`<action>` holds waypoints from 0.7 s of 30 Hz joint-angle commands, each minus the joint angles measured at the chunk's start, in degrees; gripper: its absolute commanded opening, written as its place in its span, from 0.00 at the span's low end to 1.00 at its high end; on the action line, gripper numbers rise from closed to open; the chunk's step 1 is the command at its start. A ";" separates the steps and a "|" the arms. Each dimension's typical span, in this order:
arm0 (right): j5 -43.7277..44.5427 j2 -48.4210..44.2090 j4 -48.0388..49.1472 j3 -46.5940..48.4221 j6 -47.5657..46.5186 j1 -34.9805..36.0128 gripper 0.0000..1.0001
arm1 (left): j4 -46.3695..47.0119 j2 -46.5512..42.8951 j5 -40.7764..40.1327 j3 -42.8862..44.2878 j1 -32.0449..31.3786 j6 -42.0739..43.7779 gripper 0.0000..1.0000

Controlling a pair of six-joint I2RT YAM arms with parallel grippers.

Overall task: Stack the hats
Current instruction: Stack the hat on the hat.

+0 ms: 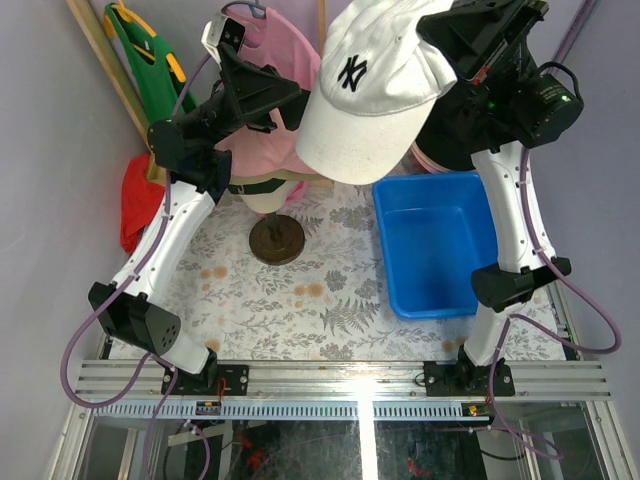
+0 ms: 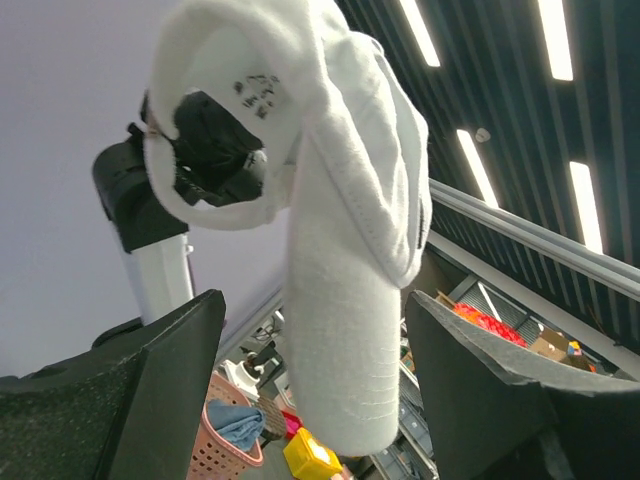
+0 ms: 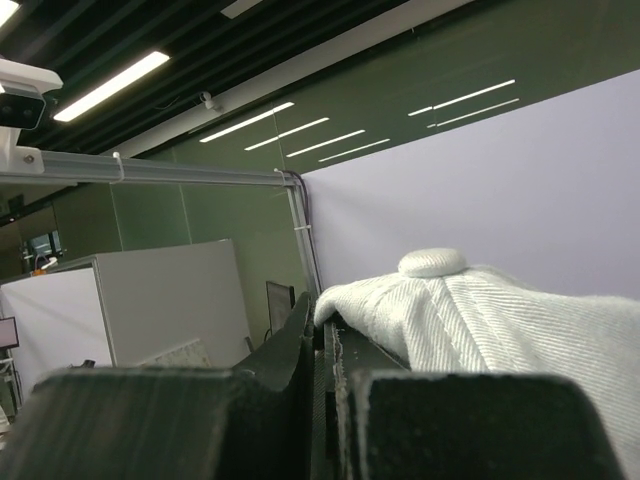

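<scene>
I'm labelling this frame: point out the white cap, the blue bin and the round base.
white cap (image 1: 395, 60), top view, on its crown.
blue bin (image 1: 440, 250), top view, on its bare floor.
round base (image 1: 277, 240), top view, on its middle.

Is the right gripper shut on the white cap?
Shut: the right gripper has its jaws closed together, pinching the white cap fabric.

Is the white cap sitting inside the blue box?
No, the right gripper holds the white cap up in the air, not inside the blue box.
</scene>
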 commanded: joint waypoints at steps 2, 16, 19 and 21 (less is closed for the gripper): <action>1.89 1.83 1.02 3.80 -0.47 1.44 0.00 | 10.71 0.92 0.95 0.71 -0.81 -6.27 0.73; 1.53 3.63 3.51 1.88 0.35 3.27 0.00 | 19.73 1.42 -1.09 2.69 -1.15 -12.26 0.58; 0.95 3.49 3.59 1.14 0.54 3.28 0.00 | 21.03 1.75 -1.80 2.84 -1.23 -12.81 0.48; 0.70 3.14 4.10 -0.01 0.79 3.32 0.00 | 22.71 2.01 -2.93 2.84 -1.28 -13.52 0.38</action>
